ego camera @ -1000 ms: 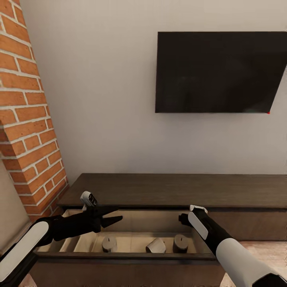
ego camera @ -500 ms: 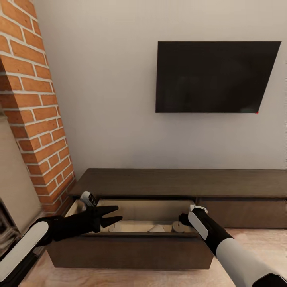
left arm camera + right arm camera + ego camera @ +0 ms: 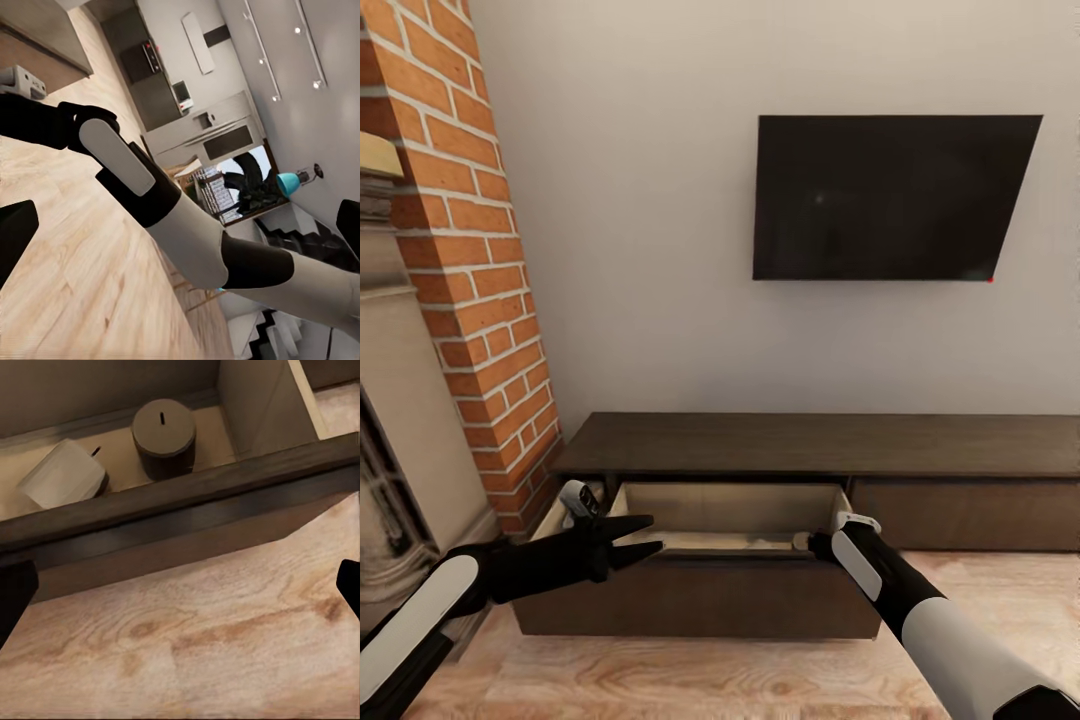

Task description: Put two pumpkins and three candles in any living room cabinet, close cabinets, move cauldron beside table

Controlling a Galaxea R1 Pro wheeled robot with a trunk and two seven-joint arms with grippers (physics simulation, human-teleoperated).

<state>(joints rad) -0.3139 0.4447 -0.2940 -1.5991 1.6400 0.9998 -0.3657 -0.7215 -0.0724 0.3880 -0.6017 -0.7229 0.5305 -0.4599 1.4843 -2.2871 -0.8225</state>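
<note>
The cabinet (image 3: pixel 810 445) is a long, low dark-brown console under the wall television. Its left drawer (image 3: pixel 690 600) stands pulled out, pale inside. In the right wrist view an upright candle (image 3: pixel 163 435) and a candle lying on its side (image 3: pixel 64 472) rest in the drawer behind its dark front edge. My left gripper (image 3: pixel 655 533) hovers open in front of the drawer's left part. My right gripper (image 3: pixel 180 592) is open just in front of the drawer's right end, above the floor. No pumpkin or cauldron is in view.
A red brick chimney (image 3: pixel 460 250) and a stone-coloured fireplace surround (image 3: pixel 400 450) stand at the left. A black television (image 3: pixel 890 195) hangs on the pale wall. Light wood plank floor (image 3: pixel 710 680) lies in front of the cabinet. The left wrist view looks across my right arm (image 3: pixel 187 232) toward a distant kitchen.
The whole view has drawn back from the cabinet, so the camera moved. The candles have sunk behind the drawer front in the head view. Both arms keep their pose, grippers open.
</note>
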